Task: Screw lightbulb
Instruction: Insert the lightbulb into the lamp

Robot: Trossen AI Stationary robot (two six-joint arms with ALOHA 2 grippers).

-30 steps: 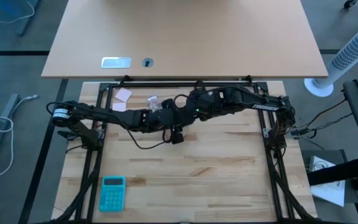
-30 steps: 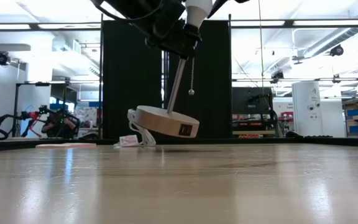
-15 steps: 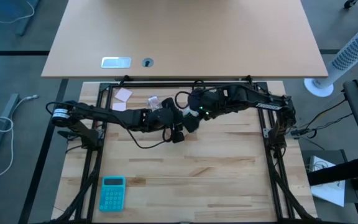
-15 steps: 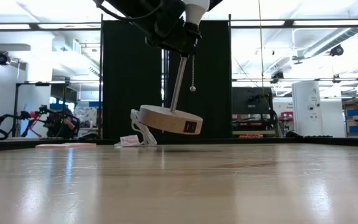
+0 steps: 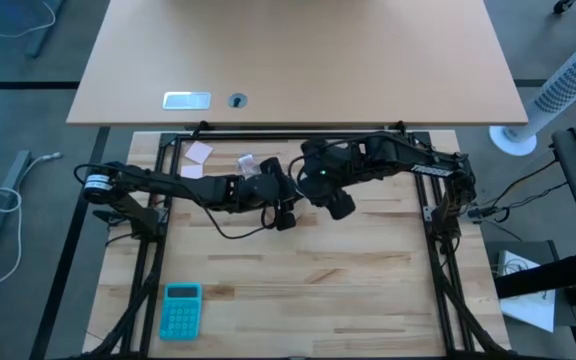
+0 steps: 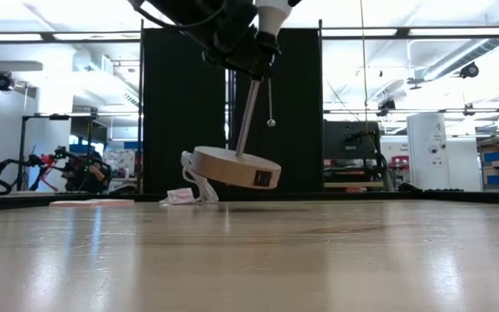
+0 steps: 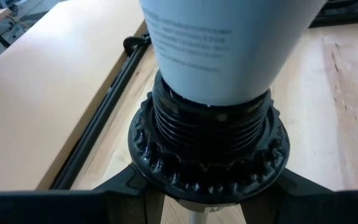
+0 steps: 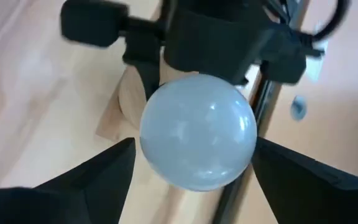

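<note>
Lightbulb (image 8: 197, 130) glass fills the space just ahead of the right hand (image 8: 194, 142), whose fingers stand spread wide on either side of the dome, close against it but, as far as I can judge, not clamped. Beyond the bulb, its neck sits in the black socket (image 7: 209, 149), with several threads bare above the ribbed collar, so it looks only partly screwed in. The left hand (image 5: 276, 195) is closed on that socket from below and carries the whole lamp. Farther down, the wooden disc (image 6: 232, 165) hangs tilted on its rod, clear of the bench (image 6: 249, 269), and the pull chain (image 6: 270, 104) dangles beside the rod. Over the last second the right wrist has swung round above the bulb in the high view, while the left arm has kept its place and the disc has shifted only slightly. I take that as a reset between twists, with more turns needed.
</note>
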